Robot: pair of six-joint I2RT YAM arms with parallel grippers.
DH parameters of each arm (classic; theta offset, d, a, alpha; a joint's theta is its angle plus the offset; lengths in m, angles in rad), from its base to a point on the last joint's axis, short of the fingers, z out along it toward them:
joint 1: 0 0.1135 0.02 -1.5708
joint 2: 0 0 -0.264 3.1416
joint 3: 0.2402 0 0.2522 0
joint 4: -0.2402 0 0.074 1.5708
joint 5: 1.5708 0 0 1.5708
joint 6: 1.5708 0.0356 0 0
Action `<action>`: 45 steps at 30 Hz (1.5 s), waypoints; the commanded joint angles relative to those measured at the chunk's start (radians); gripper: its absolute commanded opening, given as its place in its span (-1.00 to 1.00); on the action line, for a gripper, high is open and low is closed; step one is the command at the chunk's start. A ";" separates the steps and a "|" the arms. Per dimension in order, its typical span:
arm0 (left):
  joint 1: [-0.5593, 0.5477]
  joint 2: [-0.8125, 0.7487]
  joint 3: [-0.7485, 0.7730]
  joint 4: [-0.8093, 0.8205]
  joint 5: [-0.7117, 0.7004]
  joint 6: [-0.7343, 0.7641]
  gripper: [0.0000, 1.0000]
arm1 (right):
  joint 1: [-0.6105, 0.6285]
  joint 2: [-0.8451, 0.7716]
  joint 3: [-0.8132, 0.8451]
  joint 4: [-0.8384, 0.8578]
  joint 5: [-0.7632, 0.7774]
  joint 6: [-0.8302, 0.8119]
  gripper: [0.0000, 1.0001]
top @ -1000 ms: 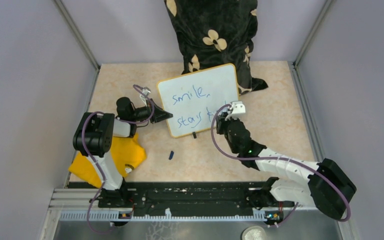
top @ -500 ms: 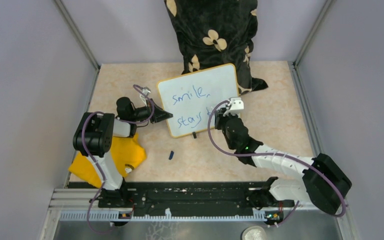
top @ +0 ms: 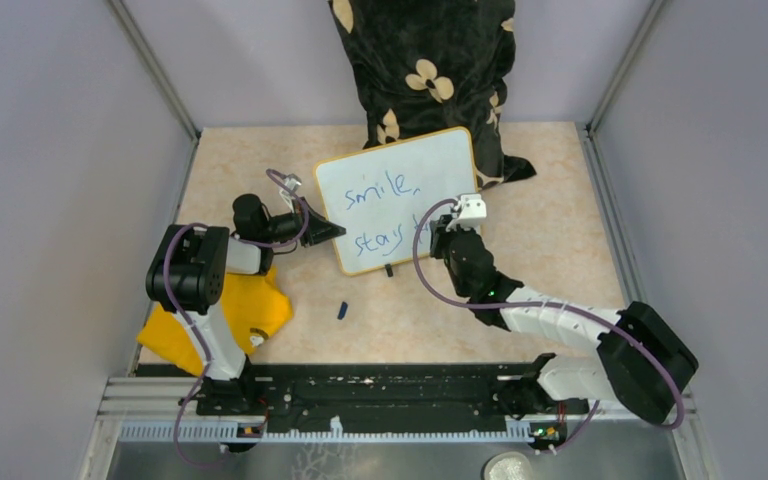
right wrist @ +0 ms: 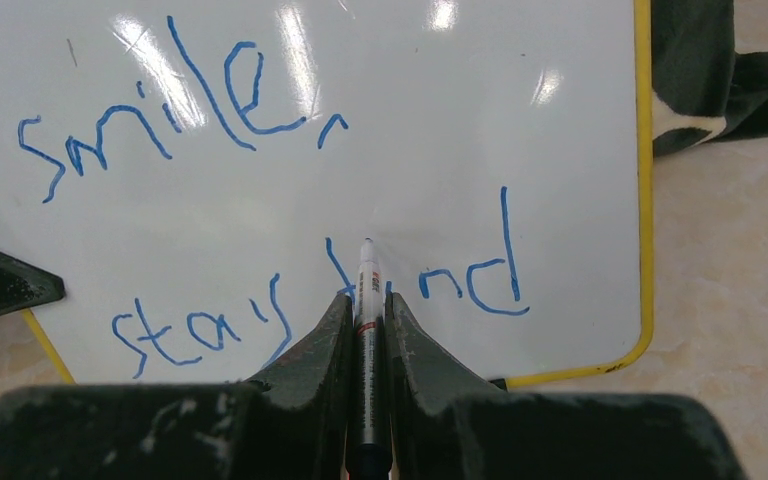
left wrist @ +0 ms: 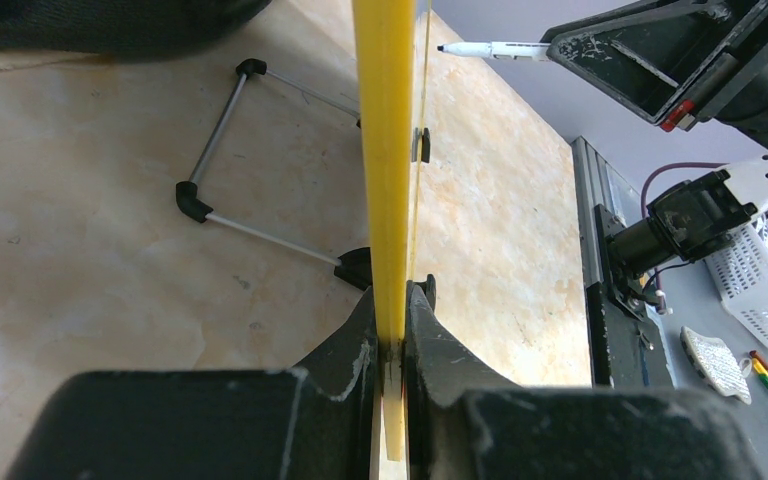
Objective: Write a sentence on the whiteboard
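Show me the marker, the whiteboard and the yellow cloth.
marker [right wrist: 368, 285]: right wrist view, white barrel behind the tip.
whiteboard [top: 443, 165]: top external view, bare upper-right face.
yellow cloth [top: 260, 302]: top external view, its right part.

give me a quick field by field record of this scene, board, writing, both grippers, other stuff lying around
whiteboard: propped on its wire stand, yellow rim
sentence: blue, two lines, "smile," over "stay kind", middle of "kind" hidden behind the marker
left gripper: shut on the whiteboard's side rim
right gripper: shut on a marker, tip aimed at the second line, contact unclear
yellow cloth: beside the left arm
small blue piece: lying in front of the board
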State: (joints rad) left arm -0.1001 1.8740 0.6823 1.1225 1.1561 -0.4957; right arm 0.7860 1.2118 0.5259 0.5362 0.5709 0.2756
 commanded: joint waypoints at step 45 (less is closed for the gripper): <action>-0.012 0.042 -0.002 -0.098 -0.068 0.078 -1.00 | -0.029 -0.035 -0.003 -0.021 -0.019 0.064 -1.00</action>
State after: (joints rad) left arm -0.1001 1.8740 0.6827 1.1213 1.1561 -0.4957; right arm 0.7670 1.2354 0.5247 0.5068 0.5640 0.3248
